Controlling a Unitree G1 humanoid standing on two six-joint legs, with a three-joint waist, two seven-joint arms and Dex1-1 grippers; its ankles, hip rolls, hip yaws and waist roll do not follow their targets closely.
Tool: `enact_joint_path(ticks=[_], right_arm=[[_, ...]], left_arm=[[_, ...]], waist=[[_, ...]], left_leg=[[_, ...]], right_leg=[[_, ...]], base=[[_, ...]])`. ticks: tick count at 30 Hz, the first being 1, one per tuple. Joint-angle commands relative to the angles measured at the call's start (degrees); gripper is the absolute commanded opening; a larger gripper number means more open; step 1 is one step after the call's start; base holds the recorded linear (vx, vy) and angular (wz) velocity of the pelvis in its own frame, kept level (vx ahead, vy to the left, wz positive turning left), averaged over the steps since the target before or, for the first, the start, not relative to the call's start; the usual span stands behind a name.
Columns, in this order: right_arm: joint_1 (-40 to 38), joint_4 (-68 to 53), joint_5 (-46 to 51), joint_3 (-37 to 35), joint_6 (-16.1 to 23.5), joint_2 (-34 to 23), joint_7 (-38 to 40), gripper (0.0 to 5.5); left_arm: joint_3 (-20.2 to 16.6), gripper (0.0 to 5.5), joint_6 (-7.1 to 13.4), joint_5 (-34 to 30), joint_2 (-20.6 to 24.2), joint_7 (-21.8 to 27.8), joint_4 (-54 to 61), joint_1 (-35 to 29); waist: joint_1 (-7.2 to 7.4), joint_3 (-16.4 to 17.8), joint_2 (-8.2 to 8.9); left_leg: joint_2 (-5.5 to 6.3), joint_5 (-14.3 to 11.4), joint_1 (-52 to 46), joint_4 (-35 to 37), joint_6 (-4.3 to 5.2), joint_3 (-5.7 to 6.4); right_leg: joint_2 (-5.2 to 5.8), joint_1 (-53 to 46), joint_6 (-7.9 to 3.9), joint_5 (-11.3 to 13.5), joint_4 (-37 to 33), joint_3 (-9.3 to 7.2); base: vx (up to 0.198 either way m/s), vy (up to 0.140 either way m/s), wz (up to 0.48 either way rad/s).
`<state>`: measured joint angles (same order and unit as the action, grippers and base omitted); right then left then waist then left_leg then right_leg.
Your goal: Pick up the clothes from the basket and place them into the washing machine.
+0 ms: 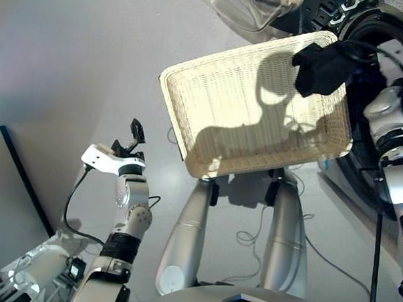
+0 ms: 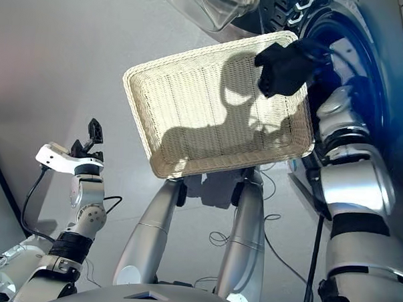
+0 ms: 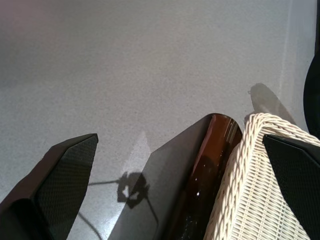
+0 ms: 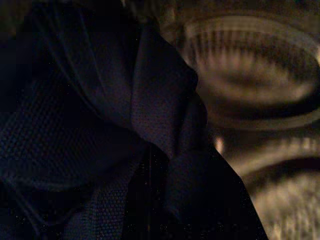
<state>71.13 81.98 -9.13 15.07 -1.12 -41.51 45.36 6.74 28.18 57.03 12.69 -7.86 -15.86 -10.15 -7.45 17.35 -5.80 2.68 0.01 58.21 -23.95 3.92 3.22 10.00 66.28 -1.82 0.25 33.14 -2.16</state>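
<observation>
The cream wicker basket (image 1: pixel 244 99) sits in the middle with only shadows on its woven bottom. A dark garment (image 1: pixel 322 69) hangs over the basket's far right corner, right at the washing machine's (image 2: pixel 366 58) round drum mouth. My right gripper (image 1: pixel 349 52) is shut on that garment, and the cloth (image 4: pixel 125 125) fills the left and middle of the right wrist view and hides the fingers. My left gripper (image 1: pixel 131 142) is held up to the left of the basket, open and empty. The basket's rim (image 3: pixel 250 175) shows in the left wrist view beside one finger.
The machine's glass porthole door (image 2: pixel 214 8) stands swung open beyond the basket's far edge. Loose cables (image 1: pixel 251 240) lie on the grey floor below the basket. A dark panel edge (image 1: pixel 20 176) runs along the far left.
</observation>
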Motion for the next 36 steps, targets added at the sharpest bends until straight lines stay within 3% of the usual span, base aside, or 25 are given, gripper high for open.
enact_joint_path(ticks=[1, 2, 4, 5, 6, 11, 13, 19, 21, 27, 31, 36], right_arm=[[3.2, -0.2, 8.3, 0.5, 0.4, -8.4, 7.5, 0.00], [3.3, -1.1, 13.2, -2.1, 1.3, -8.6, 10.6, 0.00], [3.2, -2.8, 15.2, -3.1, 2.2, -7.1, 9.5, 0.00], [3.2, -4.0, 15.8, -2.6, 2.8, -5.9, 7.7, 1.92], [3.3, -5.7, 16.2, -1.4, 3.9, -4.4, 5.0, 5.50], [-3.3, -19.4, 21.2, -2.3, 13.2, 5.1, -0.3, 5.50], [-6.7, -21.9, 21.1, -2.7, 15.0, 6.6, -2.5, 5.50], [-14.7, -26.1, 37.9, -3.2, 23.5, 11.7, -20.3, 5.50], [-14.3, -24.6, 42.4, -2.9, 24.0, 13.1, -24.5, 5.50], [-8.3, -18.3, 54.5, -7.0, 25.9, 16.0, -25.4, 5.50], [-2.9, -13.3, 62.0, -8.7, 25.4, 15.3, -26.5, 5.50], [2.1, -9.5, 64.5, -7.8, 24.1, 13.6, -25.9, 5.50]], left_arm=[[-2.0, 5.50, 1.5, 1.6, 3.2, -0.1, 3.8, 4.4], [-1.7, 5.50, 1.4, 2.3, 3.1, -0.9, 4.3, 5.1], [-1.9, 5.50, 1.4, 2.5, 3.2, -1.4, 4.5, 5.3], [-2.0, 5.50, 1.3, 2.6, 3.3, -1.4, 4.4, 5.3], [-2.5, 5.50, 1.3, 2.7, 3.5, -1.2, 4.3, 5.3], [-3.3, 5.50, 1.6, 2.2, 4.0, -1.0, 4.4, 4.9], [-3.4, 5.50, 1.9, 2.0, 4.8, -0.4, 4.3, 5.1], [-4.7, 5.50, 2.2, 2.7, 5.1, 1.6, 3.3, 4.6], [-4.8, 5.50, 2.1, 2.7, 4.9, 1.9, 2.4, 4.3], [-4.5, 5.50, 3.3, 2.9, 4.3, 1.7, 2.2, 3.4], [-3.4, 5.50, 3.1, 2.7, 4.8, 1.7, 2.6, 4.1], [-1.9, 5.50, 2.6, 2.8, 5.8, 1.7, 3.2, 4.4]], waist=[[1.77, -1.4, -2.86], [1.93, -1.1, -3.20], [2.06, -0.8, -3.31], [2.08, -0.5, -3.24], [2.35, -0.2, -3.08], [3.73, 1.1, -2.48], [4.10, 1.2, -2.31], [4.03, 1.0, -1.47], [3.74, 0.9, -1.28], [2.21, 1.2, -1.71], [0.61, 1.7, -2.56], [-0.77, 2.5, -3.77]], left_leg=[[0.64, 0.4, 3.7, -3.1, -1.62, -0.42], [0.68, 0.3, 4.4, -4.2, -1.63, -0.34], [0.69, 0.2, 5.2, -5.5, -1.58, -0.41], [0.65, 0.1, 5.5, -5.8, -1.58, -0.49], [0.55, 0.1, 5.8, -6.3, -1.60, -0.63], [0.24, -0.1, 5.6, -6.9, -1.71, -0.83], [0.27, 0.0, 5.4, -6.7, -1.69, -0.89], [0.23, 0.3, 4.6, -5.8, -1.49, -0.69], [0.15, 0.6, 4.3, -4.9, -1.37, -0.53], [0.52, 0.8, 5.1, -5.0, -1.12, -0.15], [0.89, 0.8, 6.9, -6.8, -1.01, 0.25], [0.92, 1.3, 7.9, -6.6, -0.75, 0.59]], right_leg=[[-1.79, 2.1, -3.41, 4.6, 0.9, -1.84], [-1.82, 2.9, -3.44, 4.6, 1.9, -1.71], [-1.79, 3.4, -3.35, 4.7, 2.7, -1.36], [-1.82, 3.5, -3.32, 4.8, 3.0, -1.27], [-1.92, 3.5, -3.23, 4.9, 3.2, -1.16], [-2.11, 2.9, -3.14, 5.2, 3.0, -1.07], [-2.08, 2.5, -3.15, 5.2, 2.8, -1.18], [-1.91, 1.2, -3.13, 5.0, 1.9, -2.01], [-1.72, 0.8, -3.08, 4.9, 1.2, -2.26], [-1.70, 2.2, -3.08, 4.0, 3.2, -2.37], [-1.42, 4.2, -3.25, 3.6, 6.1, -2.26], [-0.79, 5.9, -3.53, 3.3, 7.6, -2.03]], base=[[0.000, 0.000, 0.000], [0.000, 0.000, 0.000], [0.000, 0.000, 0.000], [0.000, 0.000, 0.000], [0.000, 0.000, 0.000], [0.000, 0.000, 0.000], [0.000, 0.000, 0.000], [0.000, 0.000, 0.000], [0.000, 0.000, 0.000], [0.000, 0.000, 0.000], [0.000, 0.000, 0.000], [0.000, 0.000, 0.000]])
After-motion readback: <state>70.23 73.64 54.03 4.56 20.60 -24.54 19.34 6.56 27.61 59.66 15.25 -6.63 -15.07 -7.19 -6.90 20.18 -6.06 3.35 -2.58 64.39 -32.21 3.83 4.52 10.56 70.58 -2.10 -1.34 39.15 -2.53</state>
